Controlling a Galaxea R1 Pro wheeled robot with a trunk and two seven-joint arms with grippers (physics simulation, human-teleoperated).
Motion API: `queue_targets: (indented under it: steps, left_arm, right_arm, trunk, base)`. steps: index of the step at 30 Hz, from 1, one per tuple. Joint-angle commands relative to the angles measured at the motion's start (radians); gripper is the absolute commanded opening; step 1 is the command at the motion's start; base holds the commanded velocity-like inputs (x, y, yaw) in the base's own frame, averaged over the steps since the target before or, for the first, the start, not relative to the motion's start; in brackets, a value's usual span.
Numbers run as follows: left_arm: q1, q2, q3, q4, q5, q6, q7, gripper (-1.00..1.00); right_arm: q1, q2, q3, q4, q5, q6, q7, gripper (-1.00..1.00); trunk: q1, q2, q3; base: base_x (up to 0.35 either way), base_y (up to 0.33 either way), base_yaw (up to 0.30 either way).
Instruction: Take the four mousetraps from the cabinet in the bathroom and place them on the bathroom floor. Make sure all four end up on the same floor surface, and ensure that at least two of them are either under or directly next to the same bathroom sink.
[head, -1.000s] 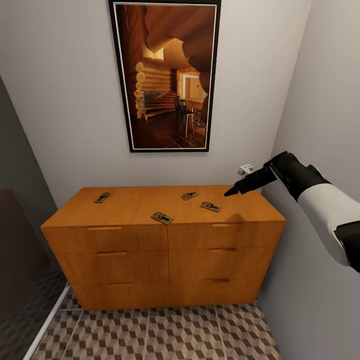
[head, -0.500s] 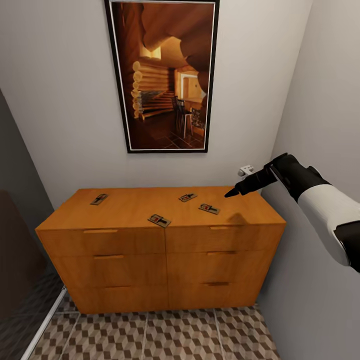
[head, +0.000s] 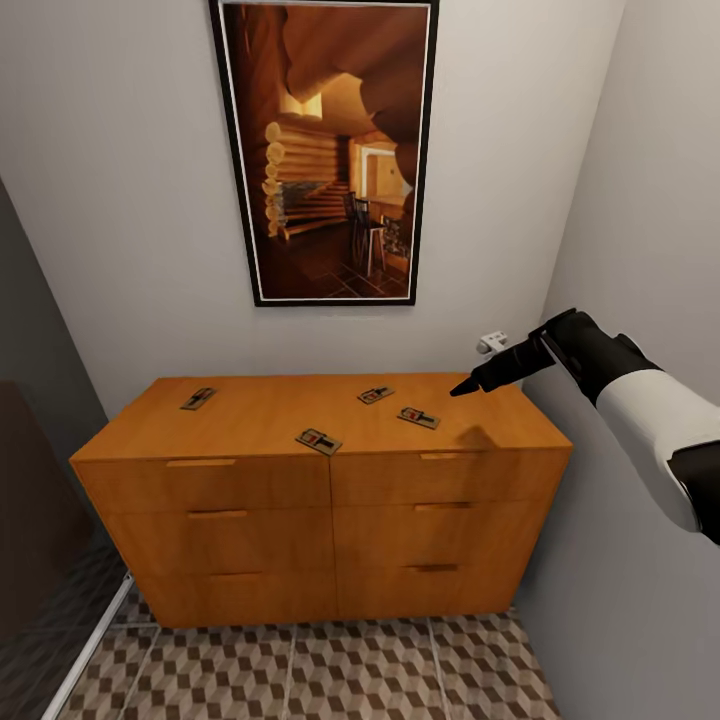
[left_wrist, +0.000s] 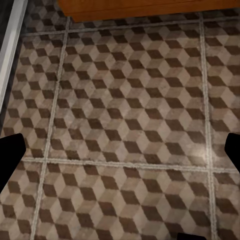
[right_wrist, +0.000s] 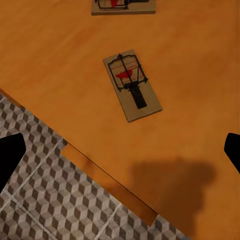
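Your head camera looks down on the orange-brown cabinet (head: 325, 500) against the back wall, under a tall framed picture of a log cabin interior (head: 328, 150). Since a second ago the whole view has slid a little, so the camera moved; over the last half second nothing has changed. All four mousetraps lie on the cabinet's top surface, none yet on the bathroom floor (head: 300, 670).

Going left to right: the far-left mousetrap (head: 198, 398) sits near the back left corner. The front mousetrap (head: 318, 441) lies close to the front edge, mid-cabinet. The back mousetrap (head: 376, 395) lies further in. The right mousetrap (head: 418, 417) is nearest your right gripper (head: 462, 385), which hovers just above and to its right, apart from it.

In the right wrist view, that trap (right_wrist: 132, 91) lies between fingers spread wide, empty. The left gripper's fingers (left_wrist: 11, 155) are also wide, over bare tiles.

The arm has barely moved, so the first pick looks not yet begun; descending onto the right trap seems the next move.
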Motion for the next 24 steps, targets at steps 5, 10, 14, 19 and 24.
queue_targets:
  steps: [5,10,14,19,24]
  left_arm:
    - [-0.002,0.001,0.005,0.004,-0.001,-0.006,0.000,1.00]
    - [-0.002,0.001,0.005,0.004,-0.001,-0.006,0.000,1.00]
    - [-0.002,0.001,0.005,0.004,-0.001,-0.006,0.000,1.00]
    - [-0.002,0.001,0.005,0.004,-0.001,-0.006,0.000,1.00]
    - [-0.002,0.001,0.005,0.004,-0.001,-0.006,0.000,1.00]
  right_arm:
    - [0.000,-0.001,-0.001,-0.002,0.009,0.003,0.007,1.00]
    - [0.000,0.000,-0.001,0.004,0.009,0.003,0.007,1.00]
    - [0.000,0.001,-0.001,0.032,0.009,0.001,0.007,1.00]
    - [0.000,0.002,-0.001,0.065,0.009,-0.037,0.007,1.00]
    - [0.000,0.004,-0.001,0.119,0.009,-0.090,0.007,1.00]
  trunk:
    - [0.000,-0.001,-0.001]
    - [0.000,-0.001,-0.001]
    - [0.000,-0.001,-0.001]
    - [0.000,-0.001,-0.001]
    - [0.000,-0.001,-0.001]
  base:
    - [0.067,0.041,0.000]
    - [0.096,0.122,0.000]
    - [0.019,0.024,0.000]
    - [0.005,0.006,0.000]
    - [0.001,0.001,0.000]
